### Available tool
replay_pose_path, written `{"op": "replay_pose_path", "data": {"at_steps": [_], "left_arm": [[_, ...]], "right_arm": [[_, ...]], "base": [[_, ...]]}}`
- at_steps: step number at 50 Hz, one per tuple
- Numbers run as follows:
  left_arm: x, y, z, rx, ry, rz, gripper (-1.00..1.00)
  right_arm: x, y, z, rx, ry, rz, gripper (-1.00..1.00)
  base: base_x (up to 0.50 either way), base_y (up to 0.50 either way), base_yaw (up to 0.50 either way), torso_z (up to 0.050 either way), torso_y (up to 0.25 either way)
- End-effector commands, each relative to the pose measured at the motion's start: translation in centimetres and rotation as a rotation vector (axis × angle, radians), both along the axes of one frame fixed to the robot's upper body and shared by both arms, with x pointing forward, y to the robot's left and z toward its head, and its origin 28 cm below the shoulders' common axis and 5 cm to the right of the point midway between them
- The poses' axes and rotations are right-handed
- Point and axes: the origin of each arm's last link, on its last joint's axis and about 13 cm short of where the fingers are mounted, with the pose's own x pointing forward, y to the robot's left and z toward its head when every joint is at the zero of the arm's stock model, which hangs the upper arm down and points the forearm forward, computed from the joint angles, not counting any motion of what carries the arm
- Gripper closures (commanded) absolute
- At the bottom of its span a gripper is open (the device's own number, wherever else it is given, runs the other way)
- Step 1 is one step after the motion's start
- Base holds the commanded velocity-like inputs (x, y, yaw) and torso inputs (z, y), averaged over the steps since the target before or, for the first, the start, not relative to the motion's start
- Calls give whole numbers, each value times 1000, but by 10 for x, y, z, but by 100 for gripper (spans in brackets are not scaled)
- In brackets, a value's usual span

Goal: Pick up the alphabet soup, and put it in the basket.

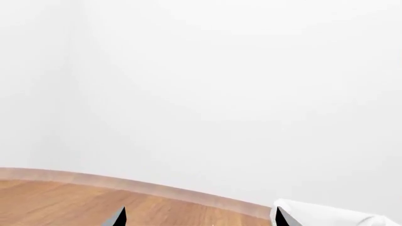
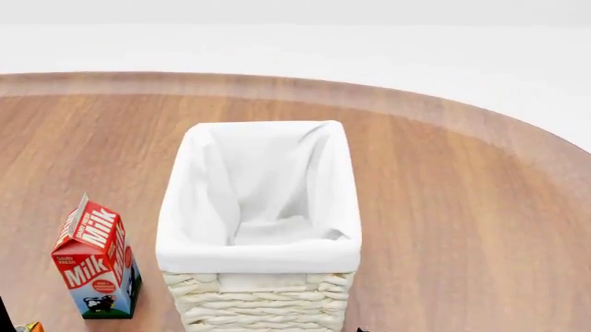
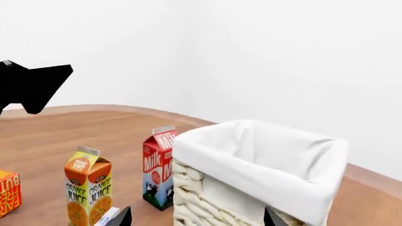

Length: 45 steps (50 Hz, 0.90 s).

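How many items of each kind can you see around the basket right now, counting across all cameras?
Wicker basket with white liner: 1
Milk carton: 1
Orange juice carton: 1
Red-orange box, label cut off by the frame edge: 1
Cans: 0; no alphabet soup shows in any view
Total: 4

The head view is looking steeply down from above the near edge of the wooden table [image 2: 461,207], taking in the basket [image 2: 259,207] close below and the milk carton [image 2: 95,263] beside it. The right wrist view is sitting low, near table height, facing across the table toward the white wall, close to the same basket [image 3: 257,179] and milk carton [image 3: 158,167]. The left wrist view is pointing mostly at the wall, catching only the table's far edge and a corner of the basket's liner [image 1: 326,214]
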Motion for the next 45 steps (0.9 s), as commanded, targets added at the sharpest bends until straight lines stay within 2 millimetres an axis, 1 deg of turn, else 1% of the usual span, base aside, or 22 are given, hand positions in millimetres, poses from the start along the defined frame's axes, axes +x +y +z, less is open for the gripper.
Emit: {"op": "replay_pose_path", "data": {"at_steps": [1, 6, 8, 10, 14, 21, 28, 37, 45], "left_arm": [[0, 0, 1, 3, -2, 0, -100], [1, 0, 0, 4, 0, 1, -100], [1, 0, 0, 4, 0, 1, -100], [1, 0, 0, 4, 0, 1, -100], [3, 0, -1, 5, 2, 0, -100], [3, 0, -1, 5, 2, -2, -100], [2, 0, -1, 4, 0, -1, -100], [2, -1, -1, 5, 0, -4, -100], [2, -1, -1, 6, 0, -3, -100]], "right_arm": [[-6, 0, -5, -73, -9, 160, -100], [-8, 1, -9, -105, -27, 208, -100], [-9, 1, -9, -105, -38, 259, -100], [-8, 2, -9, -117, -33, 257, -100], [-5, 3, -7, -133, -8, 302, -100], [-2, 3, 0, -111, -14, 411, -100], [1, 6, 1, -122, 1, 444, -100], [-3, 10, 4, -127, -13, 513, -100], [-3, 12, 3, -119, -11, 540, -100]], "base": [[0, 0, 0, 0, 0], [0, 0, 0, 0, 0], [0, 0, 0, 0, 0], [0, 0, 0, 0, 0], [0, 0, 0, 0, 0], [0, 0, 0, 0, 0], [0, 0, 0, 0, 0], [0, 0, 0, 0, 0], [0, 0, 0, 0, 0]]}}
